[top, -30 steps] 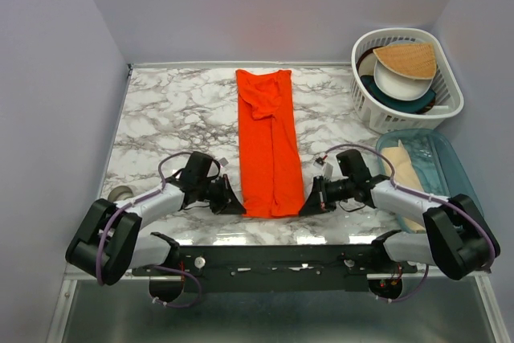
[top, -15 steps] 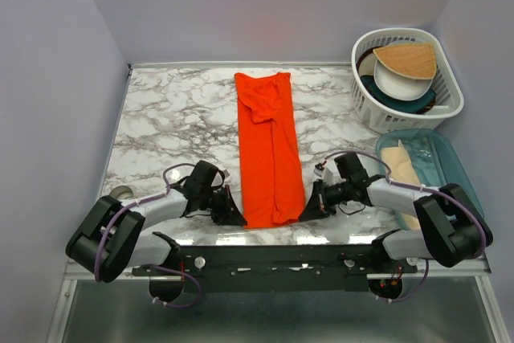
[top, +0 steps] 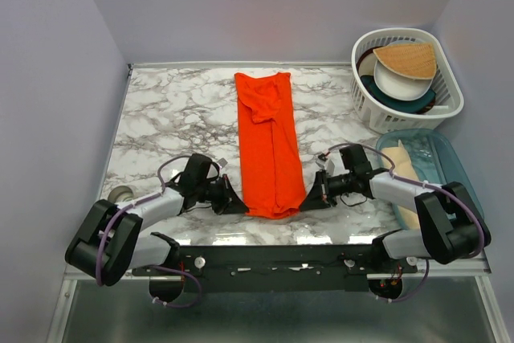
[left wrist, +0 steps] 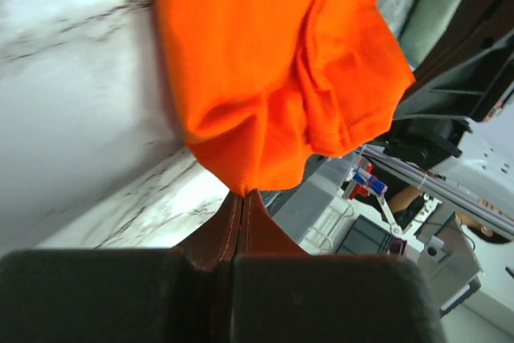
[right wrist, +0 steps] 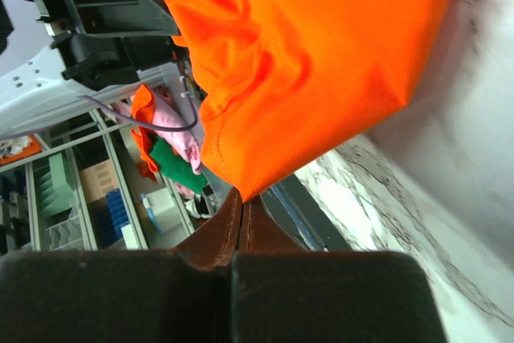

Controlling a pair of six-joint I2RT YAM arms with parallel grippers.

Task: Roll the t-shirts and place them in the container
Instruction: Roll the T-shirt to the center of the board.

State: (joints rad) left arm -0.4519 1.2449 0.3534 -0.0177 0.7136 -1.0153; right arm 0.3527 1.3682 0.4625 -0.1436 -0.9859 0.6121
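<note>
Tabletop [top: 161,110] bears t-shirt [top: 269,142], near corners pinched by left tool [top: 240,207] and right tool [top: 306,204].

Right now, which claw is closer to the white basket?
Right. The right claw pinches the near right corner of the orange t-shirt, on the same side as the white basket. The left claw pinches the near left corner, across the shirt from it.

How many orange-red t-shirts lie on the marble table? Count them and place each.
1. The orange-red soft-fabric t-shirt lies as a long strip down the middle of the marble table; none seems hidden.
</note>
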